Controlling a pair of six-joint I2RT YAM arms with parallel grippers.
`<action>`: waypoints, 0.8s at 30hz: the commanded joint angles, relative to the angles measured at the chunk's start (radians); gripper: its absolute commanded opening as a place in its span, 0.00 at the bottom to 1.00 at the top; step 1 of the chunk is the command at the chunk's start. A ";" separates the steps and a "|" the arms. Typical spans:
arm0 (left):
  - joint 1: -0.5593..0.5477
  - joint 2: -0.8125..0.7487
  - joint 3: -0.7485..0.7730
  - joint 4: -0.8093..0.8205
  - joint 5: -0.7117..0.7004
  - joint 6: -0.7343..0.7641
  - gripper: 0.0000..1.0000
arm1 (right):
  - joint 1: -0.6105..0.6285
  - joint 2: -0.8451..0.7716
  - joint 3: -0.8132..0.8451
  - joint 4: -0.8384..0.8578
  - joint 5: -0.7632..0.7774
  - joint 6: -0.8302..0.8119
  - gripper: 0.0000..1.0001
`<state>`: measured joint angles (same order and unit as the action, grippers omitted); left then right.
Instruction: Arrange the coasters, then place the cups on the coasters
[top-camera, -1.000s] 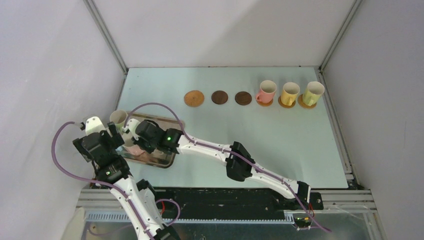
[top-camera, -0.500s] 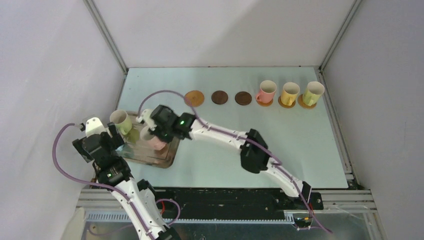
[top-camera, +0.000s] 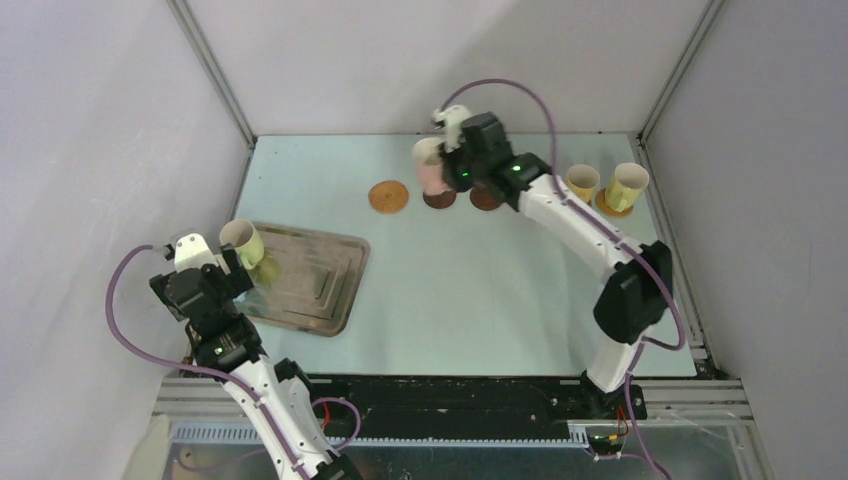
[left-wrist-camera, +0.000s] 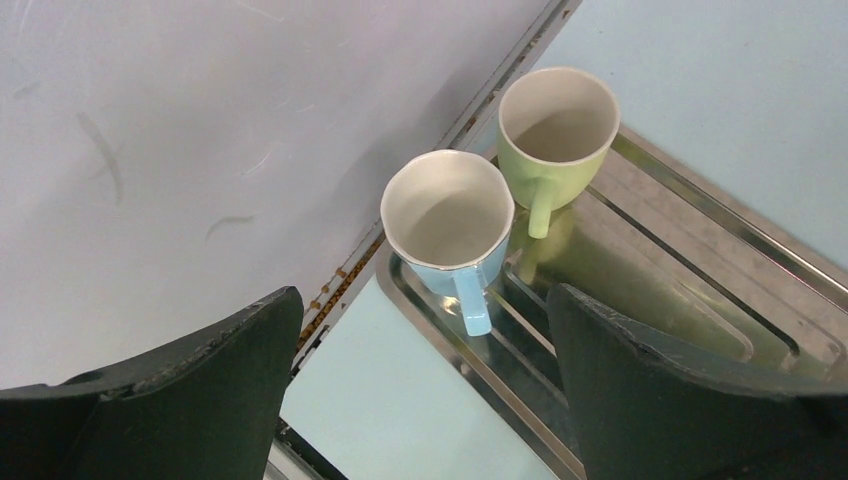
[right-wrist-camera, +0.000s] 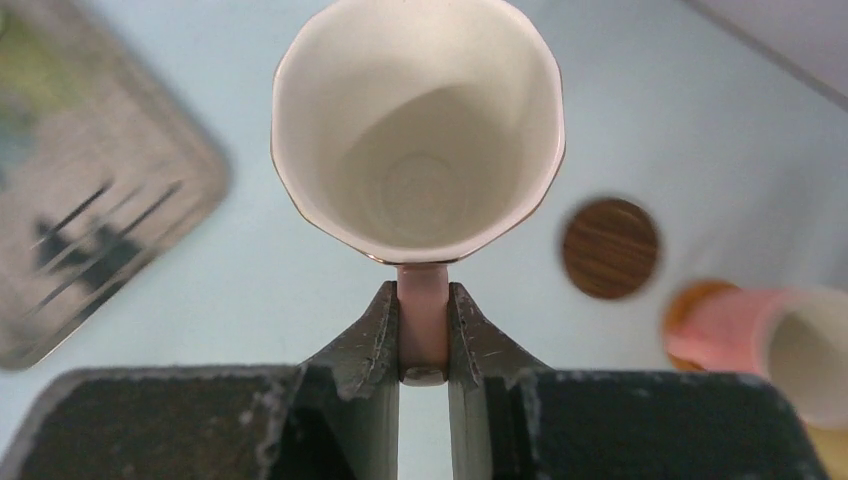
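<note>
My right gripper (right-wrist-camera: 423, 312) is shut on the handle of a pale pink cup (right-wrist-camera: 418, 130), holding it upright in the air. In the top view this cup (top-camera: 430, 167) hangs over the back row, above a dark brown coaster (top-camera: 440, 199), with an orange-brown coaster (top-camera: 388, 196) to its left. A second dark brown coaster (right-wrist-camera: 610, 248) lies beside a salmon pink cup (right-wrist-camera: 760, 335). A yellow cup (top-camera: 581, 183) and a pale yellow-green cup (top-camera: 627, 185) stand on coasters at the right. My left gripper (left-wrist-camera: 422, 300) is open, short of a blue cup (left-wrist-camera: 447, 222) and a light green cup (left-wrist-camera: 556, 125).
The metal tray (top-camera: 318, 280) lies at the left, near the side wall, with the blue and green cups at its left end. My right arm (top-camera: 580, 225) stretches across the right half of the table and covers the salmon cup in the top view.
My right arm lifted the pale pink cup off the tray and swung it right and back to the coaster row. The left arm has stayed put.
</note>
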<state>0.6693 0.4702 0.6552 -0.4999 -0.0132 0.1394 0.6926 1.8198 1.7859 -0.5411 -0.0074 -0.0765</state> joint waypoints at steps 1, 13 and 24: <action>0.010 -0.013 -0.005 0.001 0.064 0.008 1.00 | -0.145 -0.147 -0.144 0.272 0.129 0.070 0.00; 0.010 -0.013 -0.011 -0.003 0.067 0.018 0.99 | -0.321 -0.134 -0.343 0.465 0.235 0.186 0.00; 0.009 0.007 -0.011 0.001 0.052 0.017 0.99 | -0.321 -0.008 -0.271 0.486 0.189 0.195 0.00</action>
<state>0.6701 0.4755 0.6525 -0.5190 0.0380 0.1417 0.3557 1.7813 1.4231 -0.1822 0.1837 0.1055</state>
